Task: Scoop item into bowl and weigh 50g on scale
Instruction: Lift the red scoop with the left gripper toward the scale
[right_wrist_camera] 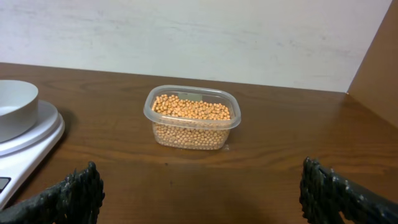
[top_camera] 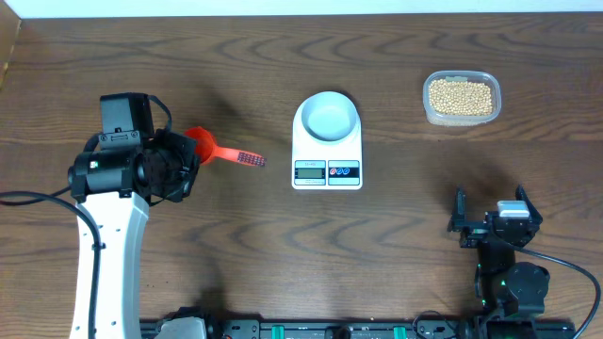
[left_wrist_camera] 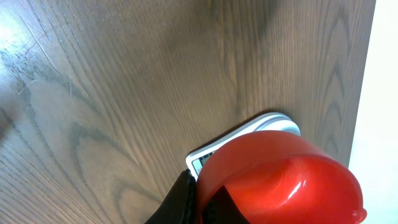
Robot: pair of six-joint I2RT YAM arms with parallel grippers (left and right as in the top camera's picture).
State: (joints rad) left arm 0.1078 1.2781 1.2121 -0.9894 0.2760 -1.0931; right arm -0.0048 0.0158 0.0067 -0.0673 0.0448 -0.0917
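Note:
Many tan beans [top_camera: 461,96] fill a clear plastic tub [top_camera: 429,99] at the far right, also seen in the right wrist view as beans [right_wrist_camera: 191,109]. The pale bowl [top_camera: 327,117] stands empty on the white scale [top_camera: 327,171] at the table's middle. Both show at the left edge of the right wrist view, bowl [right_wrist_camera: 12,106] on scale [right_wrist_camera: 25,149]. My left gripper [top_camera: 181,162] is shut on a red scoop [top_camera: 203,143], left of the scale. The scoop's cup [left_wrist_camera: 286,180] shows at the lower right of the left wrist view beside a black finger [left_wrist_camera: 180,202]. My right gripper [top_camera: 494,212] stands open, empty, near the front right.
The scoop's handle [top_camera: 247,159] points right toward the scale. A pale wall [right_wrist_camera: 199,37] runs behind the table's far edge. Bare wood lies between my right gripper [right_wrist_camera: 202,193] and the tub [right_wrist_camera: 193,134].

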